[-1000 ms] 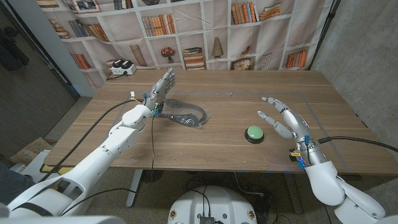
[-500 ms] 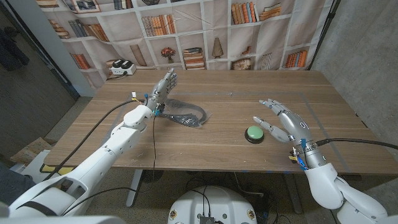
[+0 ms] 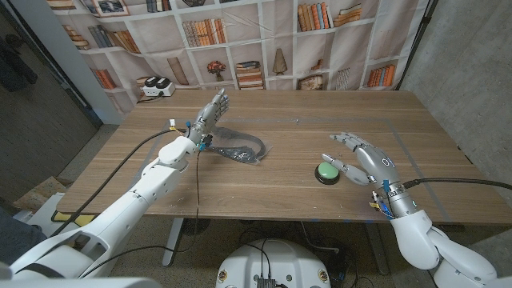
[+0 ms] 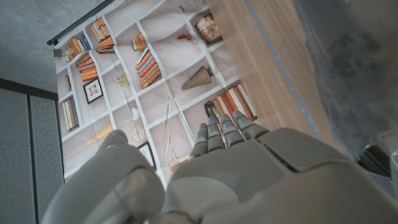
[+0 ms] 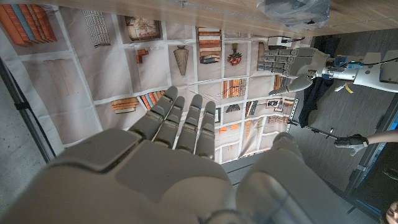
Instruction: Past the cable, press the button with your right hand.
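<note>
The wooden table (image 3: 280,188) runs wide in front of me, and the cable (image 3: 240,150) lies in a dark bagged coil on my left half of it, just beside my left hand (image 3: 210,112). That hand stands raised with fingers pointing level away from me and close together, holding nothing. The cable's long axis runs roughly across the table toward the middle, well apart from where I need to go.

My right hand (image 3: 364,158) is open — fingers spread and reaching toward my left, empty. The green button (image 3: 327,171) sits on its dark base on the right half of the table, just beside my fingertips, a little toward me and to the left of the palm. My lower fingers look to be over or at its edge; whether they touch it I cannot tell.

This is the nearer hand by far — I judge the move to be a short drop down and leftward onto the green cap
</note>
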Robot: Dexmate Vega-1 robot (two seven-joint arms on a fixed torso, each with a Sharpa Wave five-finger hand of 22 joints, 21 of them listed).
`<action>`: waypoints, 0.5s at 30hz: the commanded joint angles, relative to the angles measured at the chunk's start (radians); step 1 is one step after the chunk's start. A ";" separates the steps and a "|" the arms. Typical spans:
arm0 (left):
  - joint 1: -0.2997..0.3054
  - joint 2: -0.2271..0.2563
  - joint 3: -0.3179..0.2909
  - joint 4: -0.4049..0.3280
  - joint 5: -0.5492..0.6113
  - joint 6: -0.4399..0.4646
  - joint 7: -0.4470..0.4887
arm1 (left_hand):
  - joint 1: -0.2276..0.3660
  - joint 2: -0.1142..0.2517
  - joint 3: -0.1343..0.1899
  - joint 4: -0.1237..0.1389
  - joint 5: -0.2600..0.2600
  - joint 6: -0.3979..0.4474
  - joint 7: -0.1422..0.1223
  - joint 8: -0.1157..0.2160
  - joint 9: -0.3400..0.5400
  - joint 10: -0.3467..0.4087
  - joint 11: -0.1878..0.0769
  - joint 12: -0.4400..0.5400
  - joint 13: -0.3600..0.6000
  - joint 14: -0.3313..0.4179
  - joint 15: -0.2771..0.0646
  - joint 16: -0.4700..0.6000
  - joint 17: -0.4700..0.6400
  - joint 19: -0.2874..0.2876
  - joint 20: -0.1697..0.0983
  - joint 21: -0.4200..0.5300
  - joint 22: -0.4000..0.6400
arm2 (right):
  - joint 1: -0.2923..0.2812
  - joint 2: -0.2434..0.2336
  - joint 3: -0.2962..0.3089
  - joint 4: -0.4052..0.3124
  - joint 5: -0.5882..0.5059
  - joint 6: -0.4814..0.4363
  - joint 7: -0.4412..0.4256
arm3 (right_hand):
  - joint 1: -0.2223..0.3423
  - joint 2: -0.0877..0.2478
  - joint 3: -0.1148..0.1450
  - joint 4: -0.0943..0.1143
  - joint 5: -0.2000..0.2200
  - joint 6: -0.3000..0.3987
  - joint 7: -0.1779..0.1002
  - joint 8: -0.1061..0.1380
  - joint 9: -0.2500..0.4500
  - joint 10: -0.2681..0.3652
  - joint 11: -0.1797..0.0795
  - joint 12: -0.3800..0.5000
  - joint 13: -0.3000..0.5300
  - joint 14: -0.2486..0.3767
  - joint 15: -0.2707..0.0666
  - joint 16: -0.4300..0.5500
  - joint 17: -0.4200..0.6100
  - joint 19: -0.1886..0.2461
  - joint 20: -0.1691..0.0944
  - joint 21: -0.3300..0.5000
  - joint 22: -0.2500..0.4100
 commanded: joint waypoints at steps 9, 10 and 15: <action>0.010 0.008 -0.005 -0.023 0.014 -0.026 -0.001 | 0.006 0.007 -0.006 -0.003 -0.002 -0.004 0.001 -0.003 0.004 -0.005 0.000 -0.006 0.002 -0.005 0.004 0.000 0.003 -0.002 -0.010 -0.007 0.005 | 0.023 -0.070 -0.068 -0.009 0.009 -0.103 0.029 | 0.014 0.003 0.001 -0.009 0.008 0.025 0.018 0.003 0.005 0.039 0.017 0.010 0.001 0.037 -0.040 0.006 0.003 0.030 -0.070 -0.001 0.003; 0.010 0.007 -0.005 -0.022 0.014 -0.027 -0.001 | 0.007 0.007 -0.006 -0.003 -0.002 -0.004 0.001 -0.003 0.004 -0.006 0.000 -0.006 0.002 -0.005 0.004 0.000 0.003 -0.002 -0.010 -0.007 0.005 | 0.023 -0.072 -0.072 -0.010 0.008 -0.109 0.029 | 0.014 0.004 0.001 -0.009 0.008 0.024 0.015 0.002 0.005 0.039 0.017 0.009 0.001 0.038 -0.042 0.006 0.003 0.031 -0.071 -0.001 0.003; 0.009 0.007 -0.006 -0.024 0.015 -0.031 -0.002 | 0.007 0.008 -0.006 -0.003 -0.003 -0.002 0.003 -0.003 0.005 -0.005 0.001 -0.006 0.002 -0.006 0.004 0.000 0.003 -0.003 -0.010 -0.008 0.005 | 0.027 -0.091 -0.086 -0.010 0.008 -0.123 0.026 | 0.015 0.009 0.002 -0.010 0.008 0.020 0.014 -0.003 0.005 0.029 0.027 0.002 0.001 0.044 -0.037 0.005 0.004 0.042 -0.065 -0.002 0.003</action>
